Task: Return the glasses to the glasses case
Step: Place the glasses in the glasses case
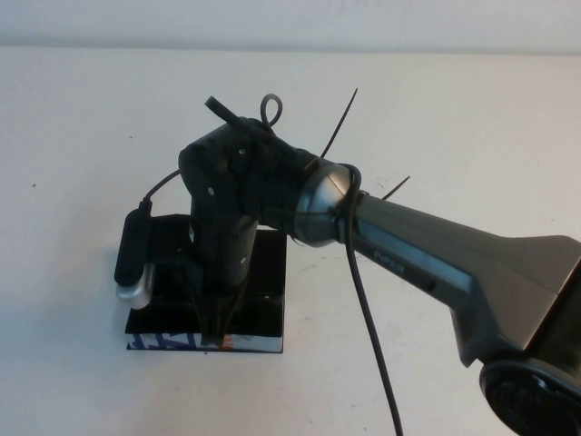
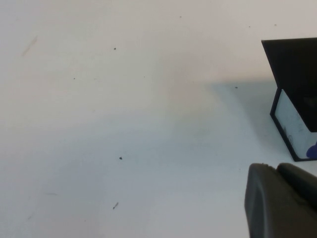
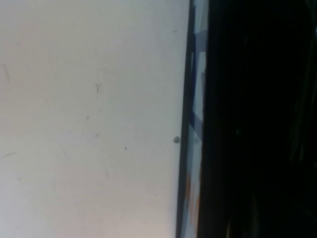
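Note:
The glasses case (image 1: 265,300) lies flat on the white table, a black box with a blue, white and orange printed front edge. My right gripper (image 1: 218,332) points straight down onto the case near that front edge. The right wrist view shows bare table beside the printed edge (image 3: 194,124) and black surface close up. The glasses are hidden; I cannot see them in any view. My left gripper (image 2: 277,167) is shut and empty, well above the bare table, with a corner of the case (image 2: 293,79) off to one side. The left arm is outside the high view.
The right arm (image 1: 427,263) stretches in from the lower right, its black cable (image 1: 368,309) hanging toward the table's front. A black, silver-tipped wrist camera (image 1: 134,259) sticks out left of the case. White table (image 1: 91,182) surrounds the case.

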